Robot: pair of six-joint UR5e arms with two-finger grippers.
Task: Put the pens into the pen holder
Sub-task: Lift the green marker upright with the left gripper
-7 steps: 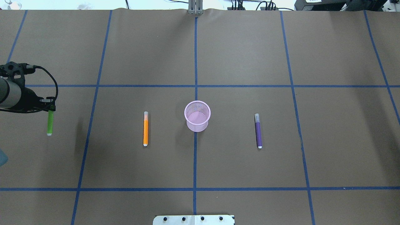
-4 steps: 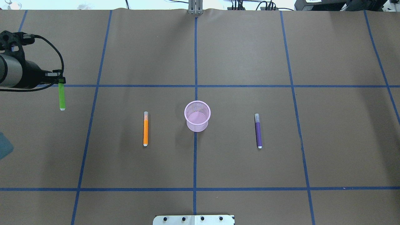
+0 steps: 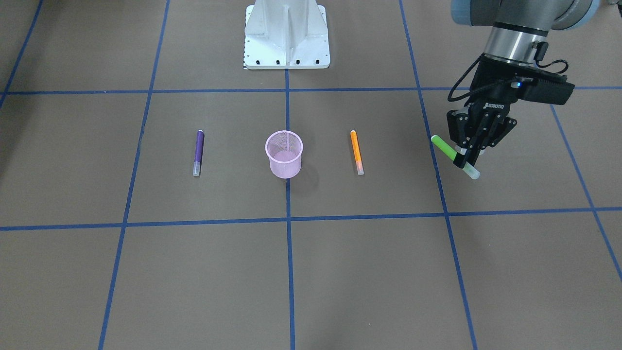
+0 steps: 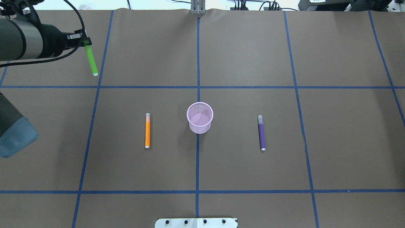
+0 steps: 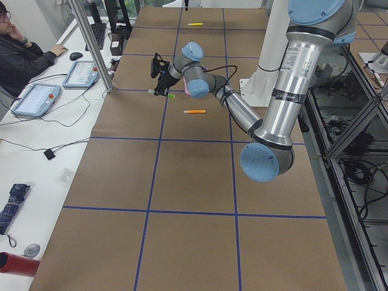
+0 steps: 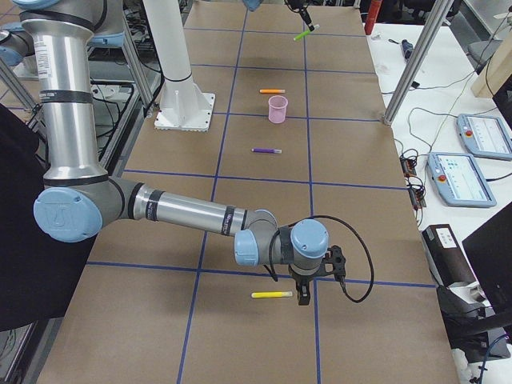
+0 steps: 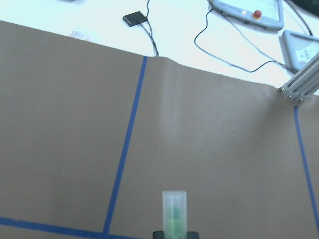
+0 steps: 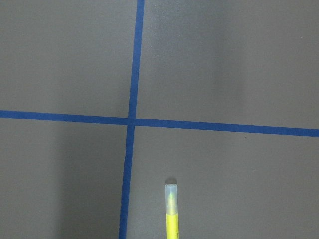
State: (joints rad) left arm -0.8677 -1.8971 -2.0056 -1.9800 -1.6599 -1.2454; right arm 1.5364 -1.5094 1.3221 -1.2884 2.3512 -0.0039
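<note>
My left gripper [image 4: 84, 42] is shut on the bright green pen [image 4: 91, 61] near its cap end and holds it tilted above the table at the far left; it also shows in the front view [image 3: 444, 147]. The pink mesh pen holder [image 4: 199, 117] stands upright at the table's middle. The orange pen [image 4: 147, 130] lies to its left and the purple pen [image 4: 261, 132] to its right, both flat. My right gripper [image 6: 303, 299] hangs over a yellow pen [image 6: 272, 294] far off on the right; it is open.
The robot's white base [image 3: 286, 34] stands at the near table edge. An aluminium post [image 5: 91, 42] and control tablets [image 5: 36, 98] sit along the far edge, where an operator [image 5: 18, 54] is seated. Blue tape lines grid the brown paper.
My left gripper has carried the green pen away from the robot and to the right, from beside the orange pen's row to beyond the far cross line. My right gripper has come down toward the yellow pen.
</note>
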